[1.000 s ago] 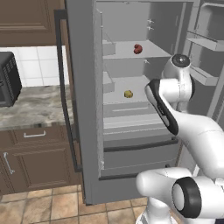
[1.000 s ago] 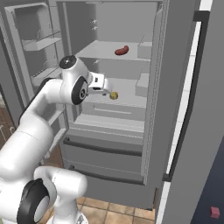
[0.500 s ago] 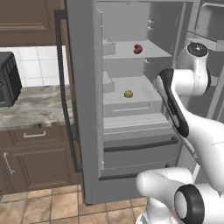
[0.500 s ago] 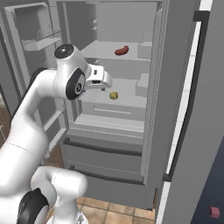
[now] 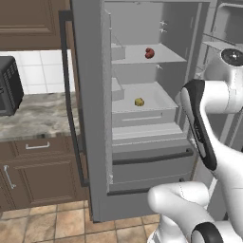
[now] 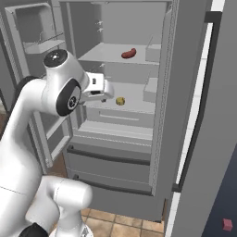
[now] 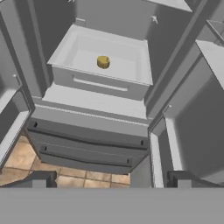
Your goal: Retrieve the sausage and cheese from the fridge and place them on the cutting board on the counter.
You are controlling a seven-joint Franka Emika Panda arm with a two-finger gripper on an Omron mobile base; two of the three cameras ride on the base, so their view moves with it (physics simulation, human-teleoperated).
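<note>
Fridge [image 5: 90, 118] doors wide open, grab not started yet
Jaws spread and empty, gripper [image 6: 107, 90] just outside the fridge, lining up on the cheese [image 7: 103, 62]; sausage [image 6: 128, 53] waits one shelf above it.

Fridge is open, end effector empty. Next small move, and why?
Probably keep drawing the end effector back, away from the cheese. Its jaws are open and hold nothing, and it is short of the fridge interior. The cheese lies alone on the lower shelf, nearer than the sausage on the shelf above.
</note>
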